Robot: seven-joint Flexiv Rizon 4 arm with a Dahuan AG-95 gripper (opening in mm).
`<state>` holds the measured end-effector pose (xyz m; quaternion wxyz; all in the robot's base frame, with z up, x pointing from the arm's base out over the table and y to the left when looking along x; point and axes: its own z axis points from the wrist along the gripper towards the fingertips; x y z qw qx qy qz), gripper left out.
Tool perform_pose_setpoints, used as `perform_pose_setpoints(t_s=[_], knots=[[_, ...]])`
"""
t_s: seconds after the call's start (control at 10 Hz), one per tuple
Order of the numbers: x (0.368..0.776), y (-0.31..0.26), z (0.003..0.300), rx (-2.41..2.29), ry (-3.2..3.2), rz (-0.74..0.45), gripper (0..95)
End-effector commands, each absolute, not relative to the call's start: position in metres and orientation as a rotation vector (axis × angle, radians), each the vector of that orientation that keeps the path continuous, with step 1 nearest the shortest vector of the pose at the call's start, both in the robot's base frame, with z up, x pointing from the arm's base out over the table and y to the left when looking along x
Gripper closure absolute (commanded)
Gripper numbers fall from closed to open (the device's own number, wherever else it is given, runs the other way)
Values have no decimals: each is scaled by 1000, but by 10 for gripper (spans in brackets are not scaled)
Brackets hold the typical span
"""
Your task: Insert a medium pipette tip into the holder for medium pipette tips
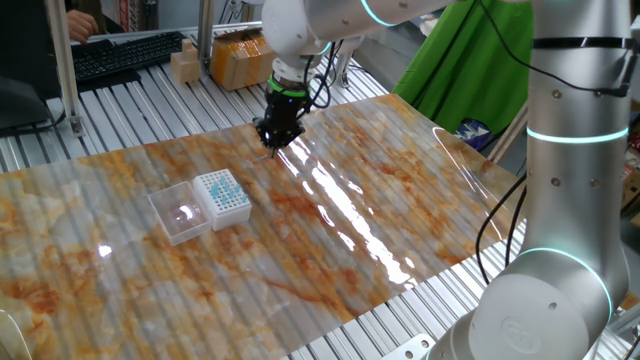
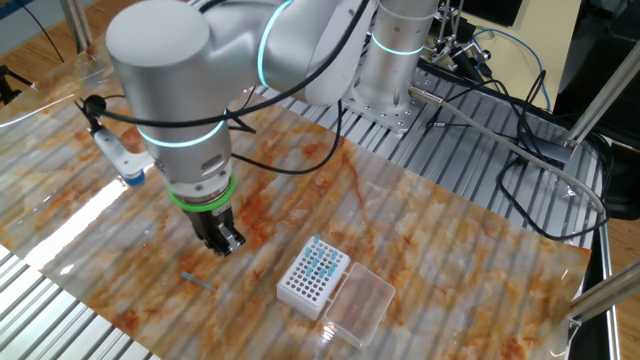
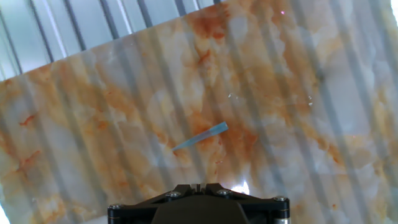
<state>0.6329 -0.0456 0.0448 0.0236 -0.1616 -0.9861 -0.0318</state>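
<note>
I find nothing I can read in any of my three views: no words, numbers, brand marks or signs come through clearly. The brown boxes (image 1: 240, 55) behind the gripper (image 1: 277, 139) in one fixed view carry faint markings on their faces, but these are too small and blurred for me to make out. The holder for medium pipette tips (image 2: 313, 278), off to the side of my gripper, shows only its grid of teal dots and no lettering. The keyboard (image 1: 125, 55) far behind the hand has keys too small to read.
</note>
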Motion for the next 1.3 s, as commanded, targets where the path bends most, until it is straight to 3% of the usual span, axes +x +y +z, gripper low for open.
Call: perform_pose_setpoints(t_s=[0.1,1.3], knots=[[634,-50,42,-578,-3011,-112,950],[647,-67,40,-1235,-2730,-167,950]])
